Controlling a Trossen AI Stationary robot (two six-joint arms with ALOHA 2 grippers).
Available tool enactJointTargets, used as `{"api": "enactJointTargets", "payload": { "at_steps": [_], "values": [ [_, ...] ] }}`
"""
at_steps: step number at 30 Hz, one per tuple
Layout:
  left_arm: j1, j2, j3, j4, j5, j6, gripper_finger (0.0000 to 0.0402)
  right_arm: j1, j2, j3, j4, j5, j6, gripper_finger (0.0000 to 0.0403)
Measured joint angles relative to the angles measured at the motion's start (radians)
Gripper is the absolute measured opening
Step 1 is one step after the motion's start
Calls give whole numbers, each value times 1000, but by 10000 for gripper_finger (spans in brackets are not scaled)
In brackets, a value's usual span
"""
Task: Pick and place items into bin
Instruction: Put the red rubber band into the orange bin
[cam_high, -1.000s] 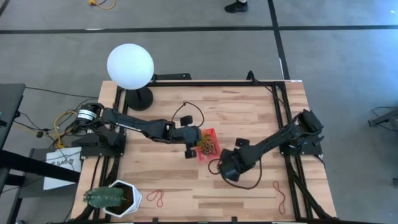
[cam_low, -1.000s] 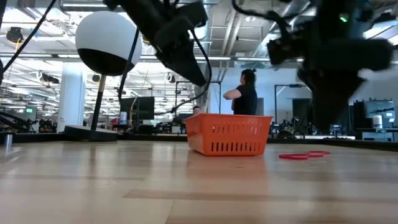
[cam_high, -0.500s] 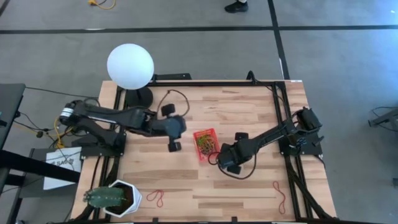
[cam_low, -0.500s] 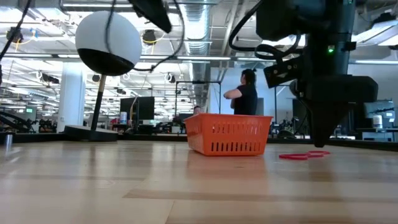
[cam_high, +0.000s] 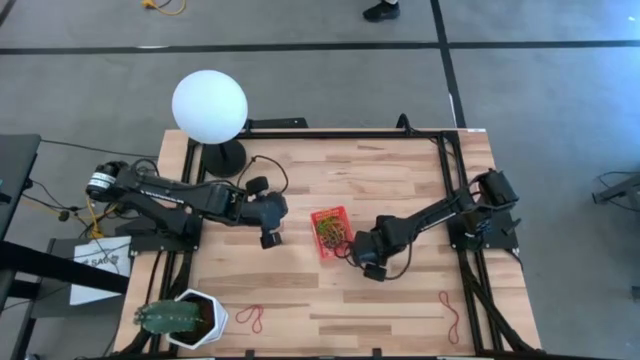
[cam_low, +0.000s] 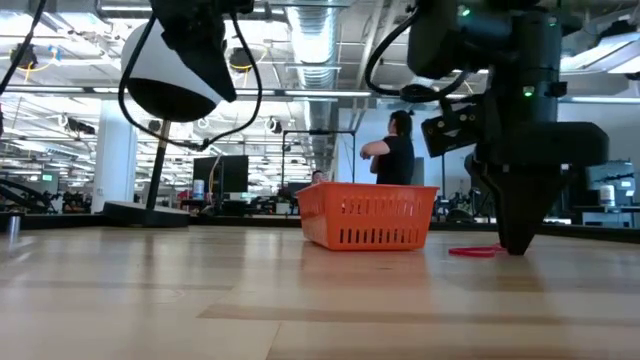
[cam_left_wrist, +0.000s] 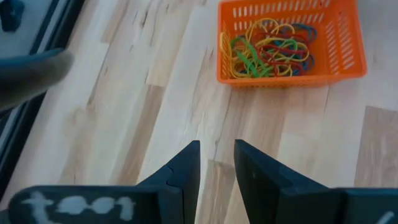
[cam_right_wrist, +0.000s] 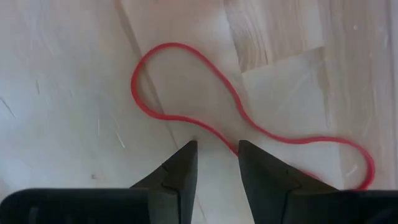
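Observation:
The red mesh bin (cam_high: 330, 232) stands mid-table and holds a tangle of coloured bands (cam_left_wrist: 267, 50); in the low view the bin (cam_low: 367, 215) rests flat on its base. A red band (cam_right_wrist: 186, 87) lies flat on the wood to the bin's right, and it also shows as a thin red band (cam_low: 478, 250) at table height. My right gripper (cam_high: 366, 264) points straight down over it, narrowly open (cam_right_wrist: 216, 149), tips at the table (cam_low: 518, 245). My left gripper (cam_high: 270, 238) hovers left of the bin, narrowly open (cam_left_wrist: 216, 149) and holding nothing. My right gripper comes at the red band from above, pointing down, with its fingers across the band's middle strand (cam_right_wrist: 231, 142). One fingertip (cam_right_wrist: 244, 149) covers that strand. Whether it touches the band I cannot tell. The band lies slack on the table.
Two more red bands lie near the table's near edge (cam_high: 250, 318) (cam_high: 450, 310). A white hexagonal plant pot (cam_high: 185, 318) sits at the near left corner and a white globe lamp (cam_high: 209, 107) at the far left. A black cable loops beside the right gripper. A person (cam_low: 395, 150) stands far behind.
My left gripper has drawn away from the bin toward the table's left edge and risen. My right gripper has come down until its tips reach the table at the red band, shifting slightly toward the bin. The bin and bands have stayed put.

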Motion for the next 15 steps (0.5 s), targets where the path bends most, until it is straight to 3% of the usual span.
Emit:
{"api": "enactJointTargets", "payload": {
  "at_steps": [8,15],
  "values": [
    [0,0,-8,1,0,-6,89,-38,1,-2,9,-80,-142,111],
    [0,0,-8,0,-1,-4,89,-24,-1,36,-58,-94,-146,111]
  ]
}}
